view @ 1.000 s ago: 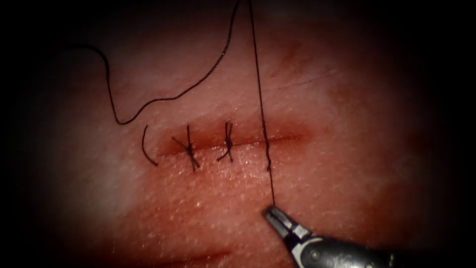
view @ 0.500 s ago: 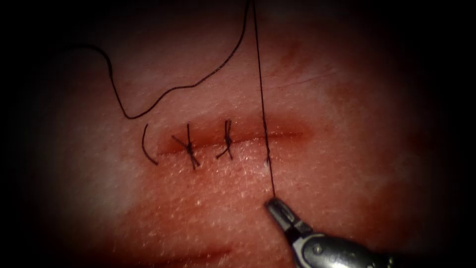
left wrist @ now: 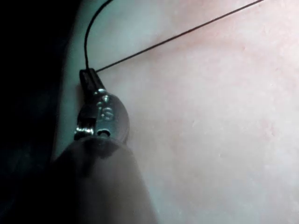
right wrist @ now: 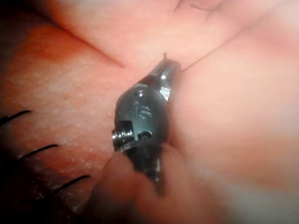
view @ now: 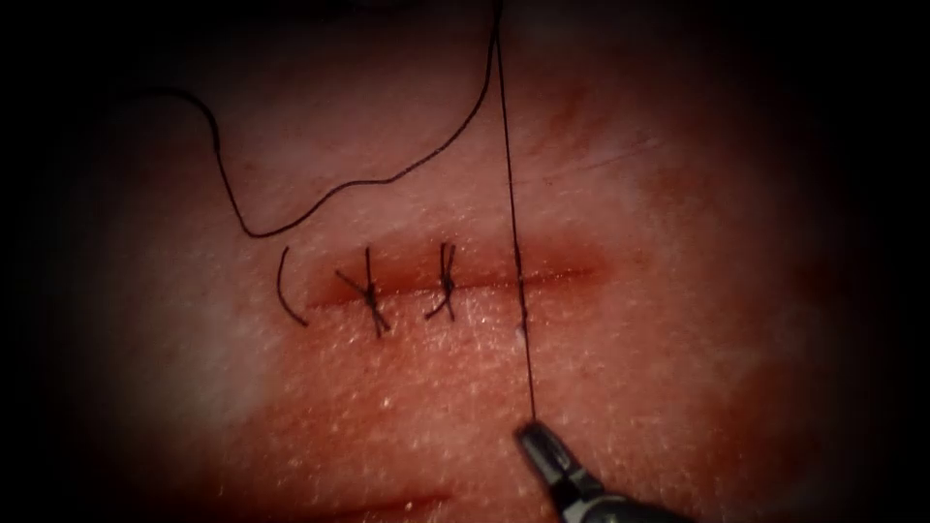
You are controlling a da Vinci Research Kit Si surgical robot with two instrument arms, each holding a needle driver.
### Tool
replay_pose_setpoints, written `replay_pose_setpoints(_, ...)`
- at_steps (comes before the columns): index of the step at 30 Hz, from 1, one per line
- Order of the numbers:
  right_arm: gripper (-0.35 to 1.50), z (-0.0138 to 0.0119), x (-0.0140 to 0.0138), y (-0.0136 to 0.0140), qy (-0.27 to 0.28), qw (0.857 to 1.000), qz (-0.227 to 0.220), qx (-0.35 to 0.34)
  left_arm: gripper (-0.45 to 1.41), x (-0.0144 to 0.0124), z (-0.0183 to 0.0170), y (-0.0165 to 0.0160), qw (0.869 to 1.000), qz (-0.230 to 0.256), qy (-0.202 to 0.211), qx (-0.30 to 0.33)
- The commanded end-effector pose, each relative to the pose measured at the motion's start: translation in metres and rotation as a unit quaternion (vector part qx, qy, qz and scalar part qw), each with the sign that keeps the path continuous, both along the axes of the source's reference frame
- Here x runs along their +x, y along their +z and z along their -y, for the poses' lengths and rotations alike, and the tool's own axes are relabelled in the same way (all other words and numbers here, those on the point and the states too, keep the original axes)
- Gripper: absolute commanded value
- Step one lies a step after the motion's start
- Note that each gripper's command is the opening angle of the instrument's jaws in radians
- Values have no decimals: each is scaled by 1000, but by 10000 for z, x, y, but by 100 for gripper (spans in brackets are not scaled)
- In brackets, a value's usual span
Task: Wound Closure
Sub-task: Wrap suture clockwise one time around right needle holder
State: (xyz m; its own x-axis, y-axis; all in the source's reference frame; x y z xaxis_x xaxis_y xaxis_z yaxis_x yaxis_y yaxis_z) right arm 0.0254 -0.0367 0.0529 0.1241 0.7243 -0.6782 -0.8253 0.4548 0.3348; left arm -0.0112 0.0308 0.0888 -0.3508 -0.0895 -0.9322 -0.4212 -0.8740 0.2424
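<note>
Thread [view: 516, 242] runs taut across the cut [view: 455, 283], clamped by right tool [view: 531, 433] below and left tool [left wrist: 87, 74] above; we should keep both pulls equal, so the tissue [view: 678, 291] does not tear.

Illumination was concentrated on the middle of the tissue [view: 678, 320] in the endoscope view. Brightness fell off toward every edge, and the dark margin [view: 39, 291] enclosed the lit field on all sides. Small highlights [view: 387, 399] dotted the moist surface in the lower half of the field. A paler patch [view: 223, 358] lay toward the left. In the left wrist view, the tissue [left wrist: 224, 140] was strongly and evenly lit and bordered an unlit dark region [left wrist: 28, 93]. In the right wrist view, the lit tissue [right wrist: 233, 116] graded into shadow [right wrist: 18, 196].
</note>
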Motion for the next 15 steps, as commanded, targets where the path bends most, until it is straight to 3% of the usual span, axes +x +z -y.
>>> replay_pose_setpoints(1, -35, -2, 7, 7, -1, 1000, -8, -5, -45, -4, -7, 2, 1000, 5, 1, 1)
replay_pose_setpoints(2, -35, -13, 5, 5, 5, 998, -43, -37, -45, -6, 4, -5, 1000, 26, 14, 5)
replay_pose_setpoints(4, -35, -23, 2, 2, -16, 996, -45, -80, -45, -8, 14, -15, 998, 48, 34, 8)
replay_pose_setpoints(5, 17, -30, -2, -1, -32, 994, -37, -101, -45, -9, 22, -23, 997, 63, 50, 15)
replay_pose_setpoints(7, 69, -43, -11, -8, -40, 992, -38, -114, -45, -10, 44, -49, 991, 94, 92, 34)
replay_pose_setpoints(8, 69, -43, -11, -8, -40, 992, -38, -114, -45, -10, 44, -49, 991, 94, 92, 34)
replay_pose_setpoints(9, 99, -47, -15, -11, -40, 991, -38, -121, -45, -11, 51, -58, 988, 105, 106, 40)
replay_pose_setpoints(12, 128, -54, -23, -17, -45, 989, -37, -133, -45, -12, 79, -93, 977, 137, 154, 57)
replay_pose_setpoints(15, 135, -57, -30, -21, -54, 988, -32, -142, -45, -13, 108, -131, 964, 162, 201, 69)
